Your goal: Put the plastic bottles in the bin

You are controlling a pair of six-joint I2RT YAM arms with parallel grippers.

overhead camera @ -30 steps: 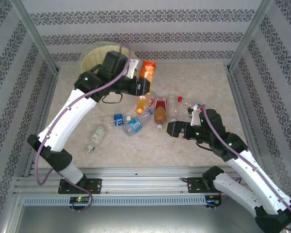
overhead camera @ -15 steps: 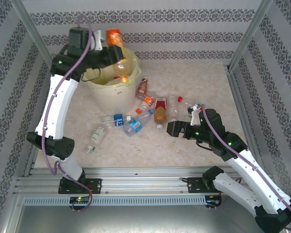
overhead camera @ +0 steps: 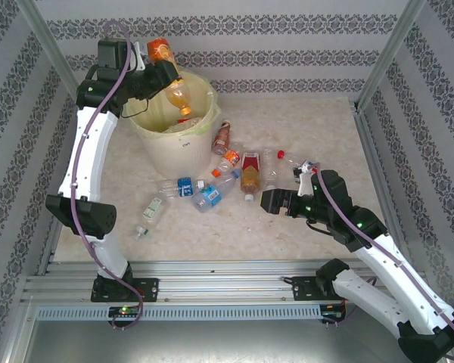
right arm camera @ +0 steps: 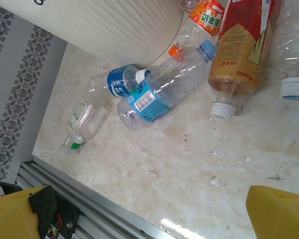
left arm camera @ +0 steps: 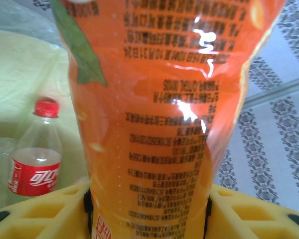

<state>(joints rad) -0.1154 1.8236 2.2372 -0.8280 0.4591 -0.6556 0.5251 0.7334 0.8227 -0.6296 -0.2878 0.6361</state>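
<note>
The left gripper (overhead camera: pixel 157 74) was pinched on the orange bottle (left arm camera: pixel 159 114), its yellow fingers pressing either side of the glossy printed label. It held the bottle tilted above the opening of the bin (overhead camera: pixel 166 151), a round, pale yellow bucket with a thin, crinkled liner. The step in hand was the drop, and the next move probably called only for the jaws to part while the bottle hung over the opening. A small red-capped cola bottle (left arm camera: pixel 37 154) seemed to lie in the bin, though the wrist view was too crowded to be sure. The right gripper (overhead camera: pixel 270 201) stood spread wide and empty, near the bottles scattered on the marble-patterned table (right arm camera: pixel 189 164). These were clear, ribbed plastic, among them a blue-labelled bottle (right arm camera: pixel 154 92) and a red-and-amber-labelled bottle (right arm camera: pixel 241 45).
</note>
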